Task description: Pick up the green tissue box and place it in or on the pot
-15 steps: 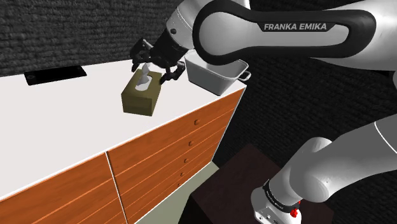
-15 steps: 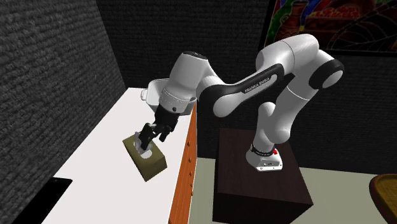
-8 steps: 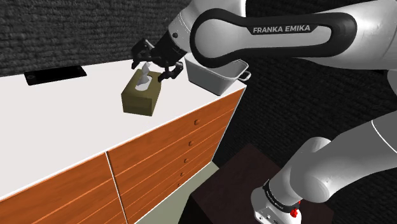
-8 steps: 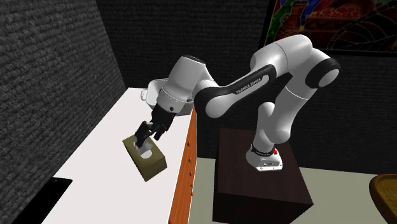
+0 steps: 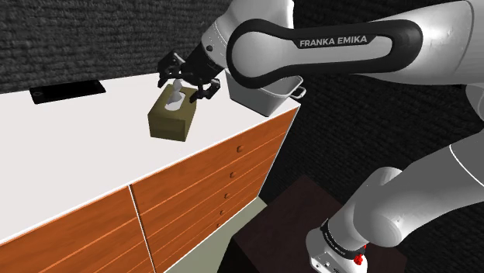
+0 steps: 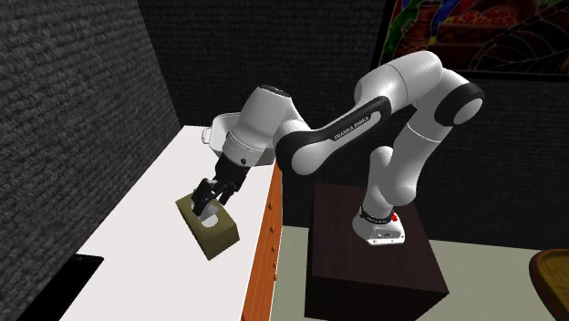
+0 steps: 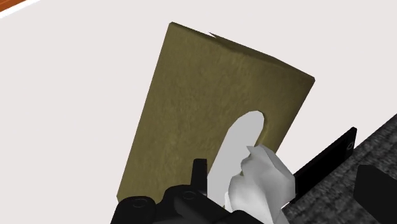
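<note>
Olive-green and lying flat, the tissue box (image 5: 172, 116) sits on the white tabletop (image 5: 70, 147) close to the edge above the wood-fronted drawers (image 5: 209, 186). A white tissue (image 5: 177, 98) stands out of the oval slot in its top. The tool (image 5: 186, 80) hovers just over the box's far end, its black fingers spread to either side of the tissue and clasping nothing. The wrist view shows this best, with the tissue rising between the two fingers and the box's top running away beyond them, though whether either finger brushes the tissue is hard to make out. The pot (image 5: 267, 101), pale grey with a side handle, stands at the tabletop's far right end in the shoulder view, just beyond the box. The arm covers its rim and inside there, so what it holds cannot be seen. In the second exterior view little more than a sliver of its rim shows behind the wrist. That view adds the whole arm arching up from the dark brown stand (image 6: 374, 264), a colourful picture (image 6: 456, 32) cut off at the top right, and a brown round thing (image 6: 552, 274) cut off at the lower right corner. A flat black slab (image 5: 68, 91) lies at the tabletop's far left in the shoulder view, well apart from the box.
</note>
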Robot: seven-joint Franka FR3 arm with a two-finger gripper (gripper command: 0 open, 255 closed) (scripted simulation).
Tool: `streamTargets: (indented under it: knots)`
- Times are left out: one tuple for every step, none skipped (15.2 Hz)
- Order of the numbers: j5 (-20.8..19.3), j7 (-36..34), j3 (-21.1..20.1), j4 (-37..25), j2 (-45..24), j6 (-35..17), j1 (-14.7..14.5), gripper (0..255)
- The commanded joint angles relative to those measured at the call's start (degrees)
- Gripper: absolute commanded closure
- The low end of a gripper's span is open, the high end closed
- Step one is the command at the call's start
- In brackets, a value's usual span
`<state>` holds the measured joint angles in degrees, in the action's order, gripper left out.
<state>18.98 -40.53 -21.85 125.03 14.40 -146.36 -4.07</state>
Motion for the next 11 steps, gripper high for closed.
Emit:
streamTargets:
  knots:
    - [0.0, 0.0, 0.0, 0.0, 0.0, 0.0, 0.0, 0]
    - [0.0, 0.0, 0.0, 0.0, 0.0, 0.0, 0.0, 0]
    - [0.0, 0.0, 0.0, 0.0, 0.0, 0.0, 0.0, 255]
    - [0.0, 0.0, 0.0, 0.0, 0.0, 0.0, 0.0, 255]
    - [0.0, 0.0, 0.0, 0.0, 0.0, 0.0, 0.0, 255]
    - [0.0, 0.0, 0.0, 0.0, 0.0, 0.0, 0.0, 255]
    - [0.0, 0.0, 0.0, 0.0, 0.0, 0.0, 0.0, 255]
    - [0.0, 0.01, 0.01, 0.0, 0.01, 0.01, 0.0, 255]
    - [0.0, -0.02, -0.01, 0.02, 0.01, -0.02, 0.0, 255]
    - [-0.07, -0.1, -0.07, -0.06, -0.06, -0.03, 0.01, 255]
    - [0.01, -0.07, -0.06, 0.14, 0.05, -0.11, -0.03, 255]
